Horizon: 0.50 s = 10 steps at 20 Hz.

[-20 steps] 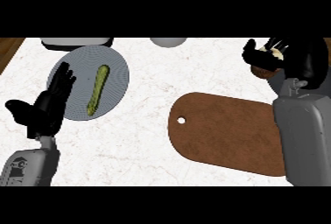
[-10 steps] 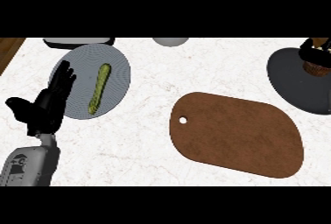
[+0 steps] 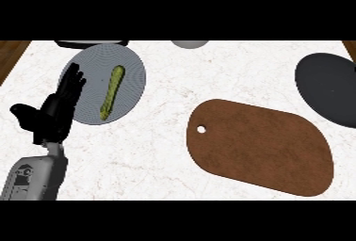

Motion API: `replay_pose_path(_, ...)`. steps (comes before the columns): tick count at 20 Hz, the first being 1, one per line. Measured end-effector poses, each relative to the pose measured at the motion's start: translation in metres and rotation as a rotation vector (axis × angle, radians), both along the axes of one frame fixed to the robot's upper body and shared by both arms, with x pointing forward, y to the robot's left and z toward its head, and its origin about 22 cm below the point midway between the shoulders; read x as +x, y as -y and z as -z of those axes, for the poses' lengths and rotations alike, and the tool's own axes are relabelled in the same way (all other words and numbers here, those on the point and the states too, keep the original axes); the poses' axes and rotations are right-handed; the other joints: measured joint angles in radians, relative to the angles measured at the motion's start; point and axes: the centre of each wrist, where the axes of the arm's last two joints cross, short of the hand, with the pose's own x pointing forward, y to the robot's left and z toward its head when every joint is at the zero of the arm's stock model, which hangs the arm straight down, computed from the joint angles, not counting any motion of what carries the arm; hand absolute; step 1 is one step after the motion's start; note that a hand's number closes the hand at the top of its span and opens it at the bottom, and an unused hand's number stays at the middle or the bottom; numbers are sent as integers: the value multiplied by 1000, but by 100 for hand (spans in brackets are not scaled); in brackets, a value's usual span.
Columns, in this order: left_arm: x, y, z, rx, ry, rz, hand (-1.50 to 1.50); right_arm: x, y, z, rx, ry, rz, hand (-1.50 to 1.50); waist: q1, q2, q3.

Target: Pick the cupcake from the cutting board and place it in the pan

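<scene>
The brown cutting board [image 3: 261, 146] lies right of centre with nothing on it. At the right edge, partly cut off, sits the dark pan [image 3: 327, 87]; the part I see holds nothing. No cupcake shows anywhere. My left hand [image 3: 55, 113] rests open at the left, fingers up, over the edge of the grey plate. My right hand is out of view.
A grey plate [image 3: 94, 75] at the upper left carries a long yellow-green vegetable [image 3: 111, 92]. A dark rim [image 3: 90, 43] and a grey bowl [image 3: 189, 44] peek in at the top. Wooden floor shows past the counter's far corners.
The right hand, which held the cupcake at the upper right, has left the view, and the cupcake shows no more. The left hand has stayed put.
</scene>
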Motion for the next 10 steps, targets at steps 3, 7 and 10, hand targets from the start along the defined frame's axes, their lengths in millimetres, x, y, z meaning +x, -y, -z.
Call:
replay_pose_path(3, 4, 5, -1, 0, 7, 8, 0, -5, 11, 12, 10, -3, 8, 150, 8, 5, 1)
replay_pose_path(7, 5, 6, -2, -1, 9, 17, 0, -12, 19, 29, 146, -17, -4, -150, 15, 8, 3)
replay_pose_path(10, 7, 9, -2, -5, 6, 19, 0, -14, 21, 38, 291, -67, -54, -150, 16, 9, 4)
